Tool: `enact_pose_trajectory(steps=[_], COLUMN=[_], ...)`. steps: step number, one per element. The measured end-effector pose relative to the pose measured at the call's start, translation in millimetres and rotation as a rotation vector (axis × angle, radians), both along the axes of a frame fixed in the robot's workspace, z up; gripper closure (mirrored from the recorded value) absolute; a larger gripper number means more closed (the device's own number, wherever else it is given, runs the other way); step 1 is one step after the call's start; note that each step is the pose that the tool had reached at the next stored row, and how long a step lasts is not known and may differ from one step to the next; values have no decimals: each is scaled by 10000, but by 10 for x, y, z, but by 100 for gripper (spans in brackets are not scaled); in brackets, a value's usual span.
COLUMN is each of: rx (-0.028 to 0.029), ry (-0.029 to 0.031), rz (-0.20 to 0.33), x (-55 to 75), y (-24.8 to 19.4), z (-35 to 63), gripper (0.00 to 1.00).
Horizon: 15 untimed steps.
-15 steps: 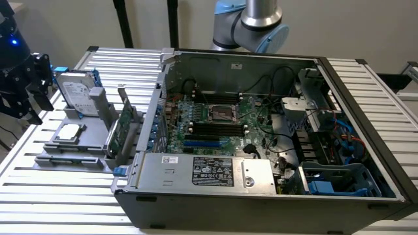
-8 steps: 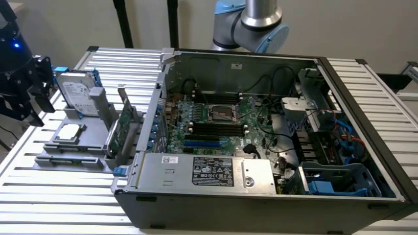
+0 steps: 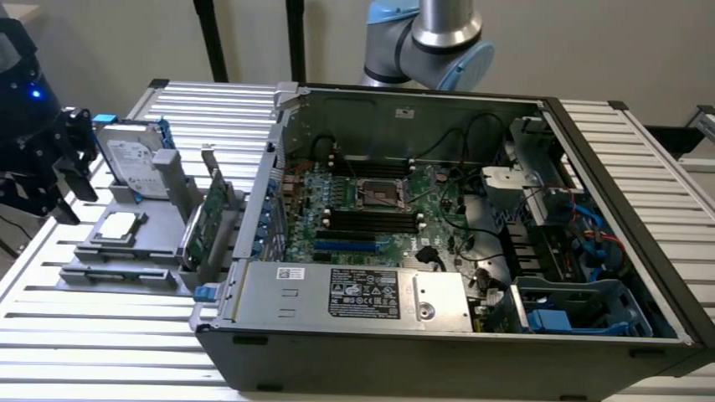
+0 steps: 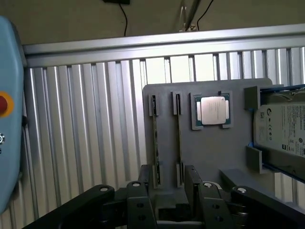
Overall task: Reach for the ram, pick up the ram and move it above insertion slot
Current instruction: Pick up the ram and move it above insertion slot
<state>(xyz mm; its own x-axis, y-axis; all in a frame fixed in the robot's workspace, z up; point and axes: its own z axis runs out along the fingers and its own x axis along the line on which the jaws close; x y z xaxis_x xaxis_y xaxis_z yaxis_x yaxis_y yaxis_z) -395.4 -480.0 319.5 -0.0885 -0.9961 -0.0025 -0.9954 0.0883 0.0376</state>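
ram (image 4: 178,138) is standing on edge in the grey holder (image 4: 224,152) on the worktop (image 4: 86,133), its long axis running straight out from the tool (image 4: 169,176), which is hanging over its near end, released and gripping nothing.

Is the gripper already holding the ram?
No, the gripper is open and empty, and the ram stands on edge in the gray holder.
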Motion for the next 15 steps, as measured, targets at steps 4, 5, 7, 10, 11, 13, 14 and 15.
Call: enact_pose_trajectory(steps=[4, 5, 7, 10, 11, 13, 14, 15], rx=[1, 2, 1, 1, 2, 1, 0, 0], ry=[-1, -2, 0, -1, -2, -1, 0, 0], rz=[-85, -107, -153, -218, -232, -243, -244, -245], x=[-2, -2, -3, -3, -3, -4, -4, -4], y=[0, 0, 0, 0, 0, 0, -1, -2], z=[-73, -91, -128, -182, -201, -236, -253, -273], gripper=[58, 58, 58, 58, 58, 58, 58, 58])
